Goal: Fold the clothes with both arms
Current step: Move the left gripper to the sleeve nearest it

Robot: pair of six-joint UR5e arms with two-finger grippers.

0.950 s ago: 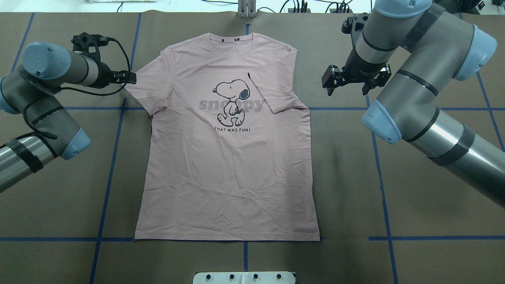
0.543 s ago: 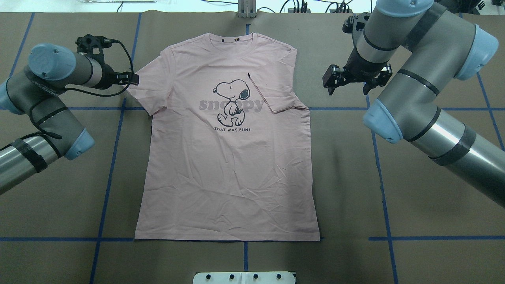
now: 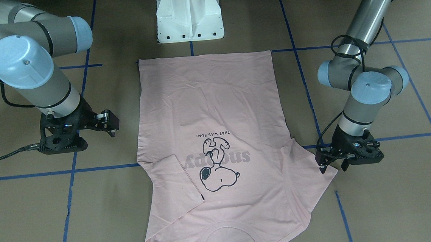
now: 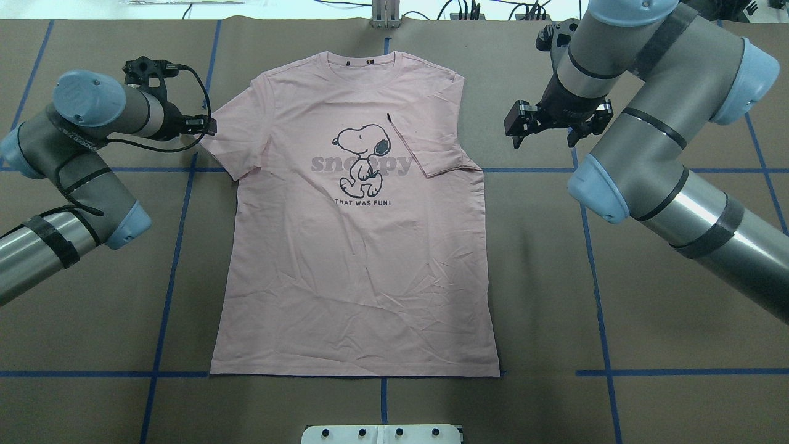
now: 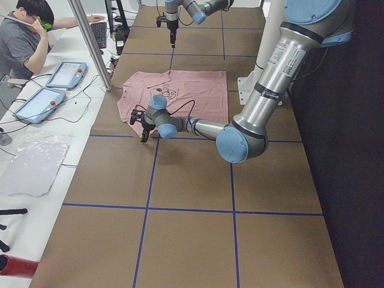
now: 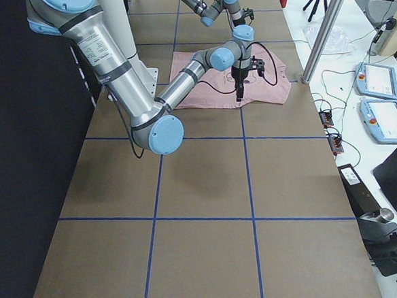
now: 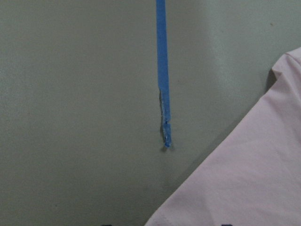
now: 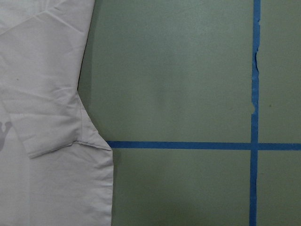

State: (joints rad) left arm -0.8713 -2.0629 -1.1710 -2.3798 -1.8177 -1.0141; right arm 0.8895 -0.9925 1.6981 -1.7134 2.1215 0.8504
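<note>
The pale pink T-shirt (image 4: 357, 259) lies flat and front up on the brown table, with the Snoopy print (image 4: 362, 157) showing. Its sleeve on the right of the overhead view is folded in over the chest (image 4: 434, 148). The other sleeve (image 4: 225, 145) is spread out. My left gripper (image 4: 209, 127) is open and low at that sleeve's outer edge; it also shows in the front-facing view (image 3: 332, 169). The left wrist view shows the sleeve's hem (image 7: 244, 183) just below it. My right gripper (image 4: 541, 142) is open and empty, over bare table to the right of the shirt.
Blue tape lines (image 4: 172, 259) grid the brown table cover. The white pedestal base (image 4: 382, 433) stands at the near edge below the shirt's hem. In the exterior left view an operator (image 5: 24, 39) sits at a side table with tablets (image 5: 65, 73) beyond a metal post.
My left gripper has moved a little right and down toward the spread sleeve's edge. My right gripper and the shirt have hardly moved.
</note>
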